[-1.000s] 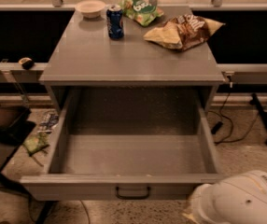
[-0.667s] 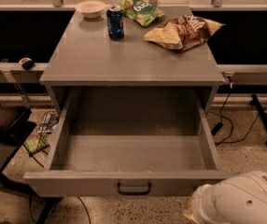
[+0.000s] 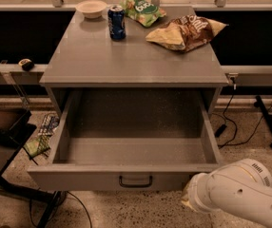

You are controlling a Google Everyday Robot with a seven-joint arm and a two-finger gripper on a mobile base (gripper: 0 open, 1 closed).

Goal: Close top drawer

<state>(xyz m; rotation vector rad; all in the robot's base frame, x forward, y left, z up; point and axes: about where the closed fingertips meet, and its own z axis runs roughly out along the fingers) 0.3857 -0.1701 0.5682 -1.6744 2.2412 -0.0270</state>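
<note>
The top drawer (image 3: 126, 175) of the grey cabinet stands pulled far out, and its deep plain grey inside shows with nothing in it. Its flat front carries a small black bar handle (image 3: 135, 181) at the centre. My white arm (image 3: 240, 196) comes in from the lower right. The gripper (image 3: 189, 199) at its end sits low against the right end of the drawer front, right of the handle. The lower drawers are hidden below the open drawer.
On the cabinet top (image 3: 126, 56) stand a blue can (image 3: 116, 22), a white bowl (image 3: 91, 8), a green chip bag (image 3: 142, 10) and a brown-yellow chip bag (image 3: 186, 31). A dark stand (image 3: 3, 141) is on the left. Cables (image 3: 231, 127) lie on the floor at the right.
The drawer front has slid a little way in toward the cabinet. My arm has moved forward and slightly left with it. The cabinet and the things on top have not moved.
</note>
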